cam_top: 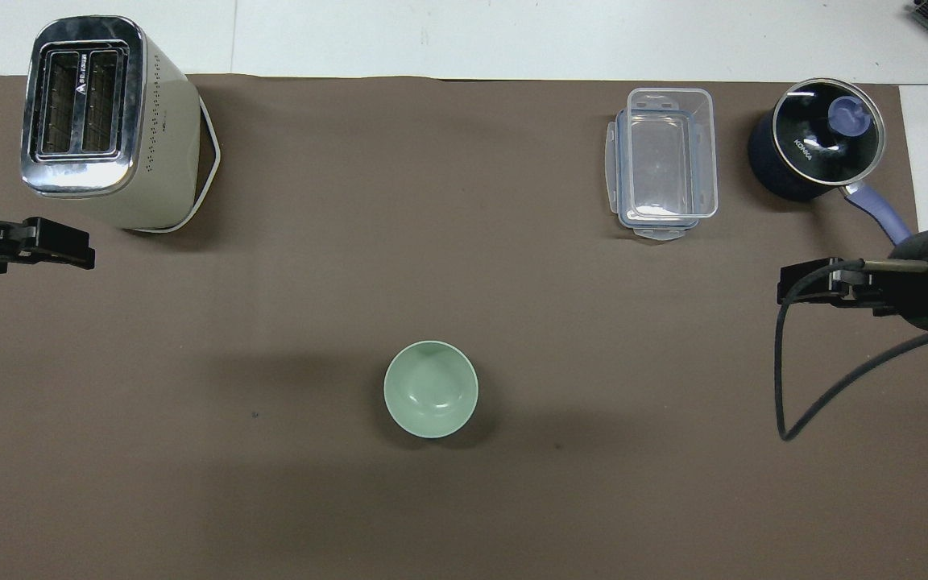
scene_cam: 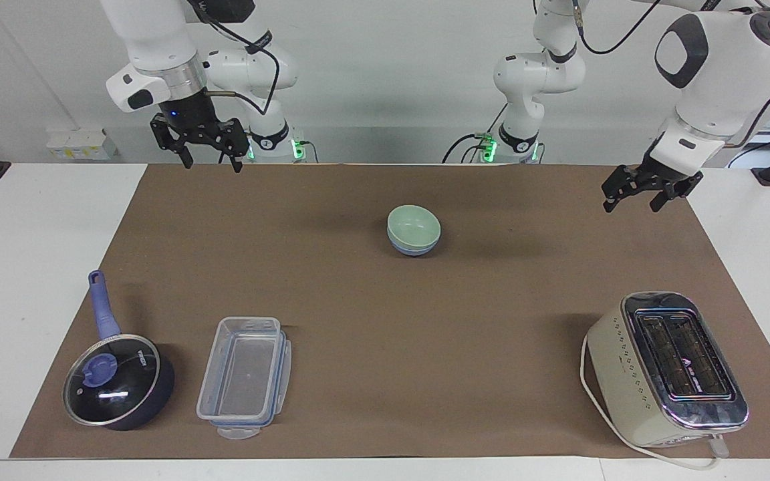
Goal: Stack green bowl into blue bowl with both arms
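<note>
Facing view: a white table (scene_cam: pixel 37 267) carries a brown mat (scene_cam: pixel 358 321) that spans most of its top, with a pale wall at the robots' end. The green bowl (scene_cam: pixel 414 226) sits nested in the blue bowl (scene_cam: pixel 414 250) at mid-width of the mat, toward its edge by the robots. The right gripper (scene_cam: pixel 210 160) hangs with jaws wide and empty over the mat's side at the right arm's end, and the left gripper (scene_cam: pixel 631 200) hangs likewise, touching nothing, over the mat's edge at the left arm's end.
</note>
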You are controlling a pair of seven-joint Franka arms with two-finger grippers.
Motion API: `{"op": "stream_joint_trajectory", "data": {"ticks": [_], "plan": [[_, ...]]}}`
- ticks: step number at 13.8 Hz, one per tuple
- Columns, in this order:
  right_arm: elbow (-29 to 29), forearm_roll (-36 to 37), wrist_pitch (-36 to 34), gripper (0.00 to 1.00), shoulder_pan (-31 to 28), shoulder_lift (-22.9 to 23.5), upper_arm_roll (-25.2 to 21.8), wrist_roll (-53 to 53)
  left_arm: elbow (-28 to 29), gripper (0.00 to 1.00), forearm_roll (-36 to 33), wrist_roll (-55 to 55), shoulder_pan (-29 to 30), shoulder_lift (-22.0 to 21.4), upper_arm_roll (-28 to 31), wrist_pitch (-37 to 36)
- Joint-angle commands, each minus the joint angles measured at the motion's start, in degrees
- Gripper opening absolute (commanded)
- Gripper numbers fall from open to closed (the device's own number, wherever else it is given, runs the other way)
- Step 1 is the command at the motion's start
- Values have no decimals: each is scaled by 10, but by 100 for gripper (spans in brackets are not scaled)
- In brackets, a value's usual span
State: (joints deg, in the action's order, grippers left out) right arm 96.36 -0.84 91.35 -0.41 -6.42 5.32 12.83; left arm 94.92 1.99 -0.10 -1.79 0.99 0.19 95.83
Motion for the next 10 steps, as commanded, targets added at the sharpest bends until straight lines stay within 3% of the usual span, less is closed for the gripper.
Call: {"op": "stream_joint_trajectory", "data": {"ticks": [1, 10], "plan": [[-57, 0, -37, 100, -7, 30, 3, 8, -14, 100, -9, 5, 6, 7, -5, -14], [-92, 14, -55, 100, -6, 50, 3, 7, -14, 100, -10, 5, 6, 7, -5, -14]]}}
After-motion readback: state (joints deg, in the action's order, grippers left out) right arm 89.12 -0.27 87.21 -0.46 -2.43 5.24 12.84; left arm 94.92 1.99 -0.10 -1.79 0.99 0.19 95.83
